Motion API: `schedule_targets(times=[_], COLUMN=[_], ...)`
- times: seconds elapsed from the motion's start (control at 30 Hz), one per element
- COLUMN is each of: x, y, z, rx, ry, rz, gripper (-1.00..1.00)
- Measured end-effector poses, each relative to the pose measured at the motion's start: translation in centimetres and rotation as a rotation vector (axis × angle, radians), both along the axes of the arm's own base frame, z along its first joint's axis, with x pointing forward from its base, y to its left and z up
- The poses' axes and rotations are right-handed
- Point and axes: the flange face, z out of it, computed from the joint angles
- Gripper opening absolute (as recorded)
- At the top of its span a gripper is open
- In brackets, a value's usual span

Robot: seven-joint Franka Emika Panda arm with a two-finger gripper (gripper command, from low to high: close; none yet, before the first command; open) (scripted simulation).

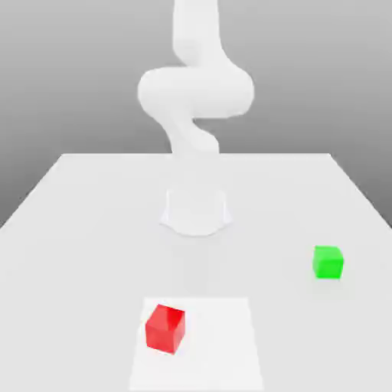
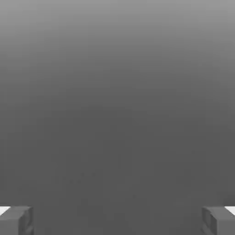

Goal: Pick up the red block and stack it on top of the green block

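Exterior view: no writing or brand legible on anything. One red block (image 1: 165, 329), lower left of centre, turned at an angle on a single white square (image 1: 210, 348) near the bottom edge. One green block (image 1: 328, 262), right side of frame, below mid-height, on the pale table (image 1: 92, 245), well apart from the red. One white arm (image 1: 196, 92), upper centre; its outline is washed out, base perhaps at mid-frame. Hand view: two fingertips (image 2: 19, 221), spread wide at the lower corners; gripper (image 2: 117, 221) open, nothing between.

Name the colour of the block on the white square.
Red, seen best in the exterior view.
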Motion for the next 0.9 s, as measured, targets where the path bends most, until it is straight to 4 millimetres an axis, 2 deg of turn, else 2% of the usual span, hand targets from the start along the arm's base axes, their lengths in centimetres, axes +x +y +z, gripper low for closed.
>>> schedule_targets(times=[0.07, 0.17, 0.33, 0.5, 0.67, 0.87, 0.9], x=[2.5, 5.2, 7.3, 6.6, 3.2, 2.5, 2.4], y=[-0.5, -1.2, -2.6, -3.8, -4.6, -4.6, -4.6], z=[-4.4, -11.0, -22.2, -33.2, -43.3, -50.5, -51.3], rx=[0.011, 0.027, 0.056, 0.086, 0.12, 0.125, 0.125], ry=[0.072, 0.174, 0.342, 0.508, 0.674, 0.707, 0.708], rz=[-0.028, -0.07, -0.139, -0.209, -0.284, -0.296, -0.296], gripper=[0.0, 0.0, 0.0, 0.0, 0.0, 0.0, -1.0])
